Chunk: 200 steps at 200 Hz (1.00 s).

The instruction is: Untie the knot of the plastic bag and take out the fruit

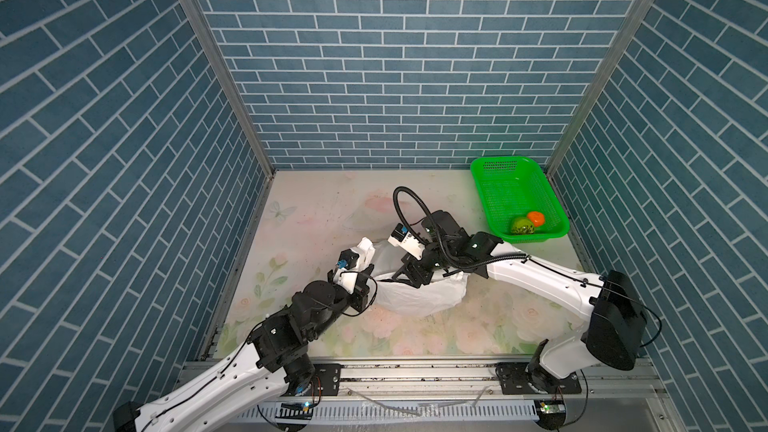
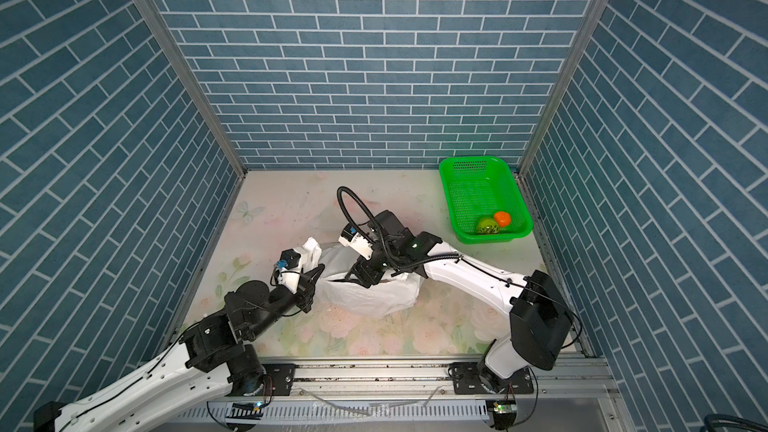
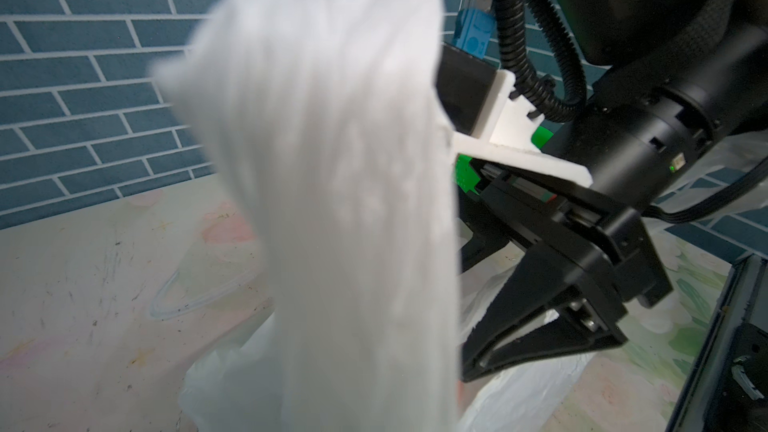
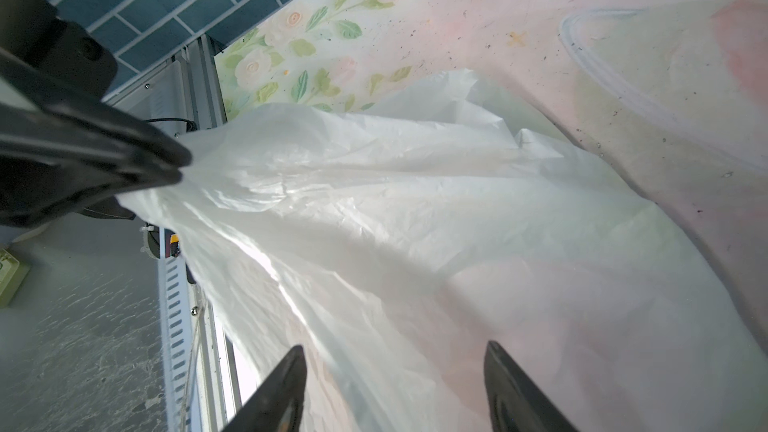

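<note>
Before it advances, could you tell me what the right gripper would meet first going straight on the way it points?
Most likely the plastic bag: the right gripper, jaws open, aims straight at its white film, though depth is unclear.

Mounted high at the front, looking down over the whole bench (image 1: 316, 209) in both top views. Fixed on each wrist, very close to the plastic bag (image 4: 415, 222), also seen from above.

plastic bag (image 1: 419, 299) thin crinkly translucent film; basket (image 1: 515, 193) glossy green perforated plastic
</note>
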{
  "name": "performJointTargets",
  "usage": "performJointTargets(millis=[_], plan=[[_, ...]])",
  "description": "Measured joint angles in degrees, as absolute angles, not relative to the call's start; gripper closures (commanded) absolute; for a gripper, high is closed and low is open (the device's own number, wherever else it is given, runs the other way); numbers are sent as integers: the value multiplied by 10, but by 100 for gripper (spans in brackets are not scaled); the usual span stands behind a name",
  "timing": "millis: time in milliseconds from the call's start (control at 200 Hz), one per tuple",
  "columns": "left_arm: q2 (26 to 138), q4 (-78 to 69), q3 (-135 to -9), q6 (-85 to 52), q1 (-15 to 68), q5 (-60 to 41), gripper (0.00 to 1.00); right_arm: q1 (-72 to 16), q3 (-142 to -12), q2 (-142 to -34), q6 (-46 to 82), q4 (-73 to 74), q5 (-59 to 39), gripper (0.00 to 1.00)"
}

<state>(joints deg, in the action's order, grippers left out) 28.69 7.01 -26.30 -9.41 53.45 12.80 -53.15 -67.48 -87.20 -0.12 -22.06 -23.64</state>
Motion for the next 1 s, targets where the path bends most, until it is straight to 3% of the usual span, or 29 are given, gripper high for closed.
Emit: performJointTargets(millis=[225,310,400,470,540,630,775,1000], plan=[[279,70,-263,-94,535,133,100,-537,-675,-876,-6,-234,-218,44],[280,70,-263,-94,535,135,99,-549,-675,-883,-15,-236,-190,59],[283,70,-263,-94,535,135,87,-561,-675,-894,-13,-236,-150,83],[287,70,-263,-92,535,135,59,-565,-669,-894,-6,-231,-114,100],[292,71,-263,-96,535,135,38,-562,-663,-886,4,-228,-77,100],[295,74,-263,-98,536,135,23,-552,-662,-865,10,-226,-39,100],[320,77,-270,-102,536,140,13,-540,-665,-823,16,-227,-7,100],[448,71,-327,-96,536,167,7,-540,-672,-813,20,-228,-2,100]])
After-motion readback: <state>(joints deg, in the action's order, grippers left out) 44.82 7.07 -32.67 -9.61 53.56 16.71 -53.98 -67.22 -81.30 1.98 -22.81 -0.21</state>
